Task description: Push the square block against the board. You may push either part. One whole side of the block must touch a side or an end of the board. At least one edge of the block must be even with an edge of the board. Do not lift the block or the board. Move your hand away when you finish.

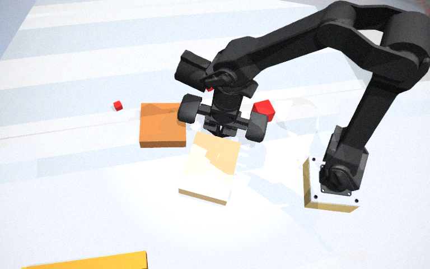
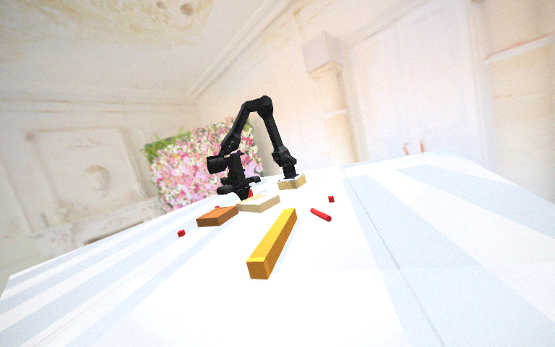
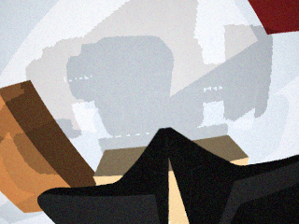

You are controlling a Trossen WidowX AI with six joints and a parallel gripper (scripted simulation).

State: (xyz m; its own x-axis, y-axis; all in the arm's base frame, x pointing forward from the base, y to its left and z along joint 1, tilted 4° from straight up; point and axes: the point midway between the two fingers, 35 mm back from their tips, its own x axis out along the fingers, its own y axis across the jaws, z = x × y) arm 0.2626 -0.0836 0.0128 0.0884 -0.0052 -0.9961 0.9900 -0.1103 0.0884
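The square block, orange (image 1: 161,123) (image 2: 217,217) (image 3: 14,182), lies flat to the left of the board in the top view. The board, cream and oblong (image 1: 209,177) (image 2: 261,202) (image 3: 119,161), lies flat and turned relative to the block. A narrow wedge of table shows between them, slimmest near the block's near right corner. My gripper (image 1: 220,135) (image 2: 245,198) (image 3: 164,133) is shut and empty. Its fingertips are low at the board's far short end, and the hand hides part of that edge. Whether they touch the board I cannot tell.
A large red block (image 1: 263,107) (image 3: 280,14) lies right of the hand. A small red cube (image 1: 117,105) (image 2: 181,233) lies left of the orange block. A yellow bar (image 1: 94,261) (image 2: 274,241) and a red cylinder (image 2: 320,214) lie farther off.
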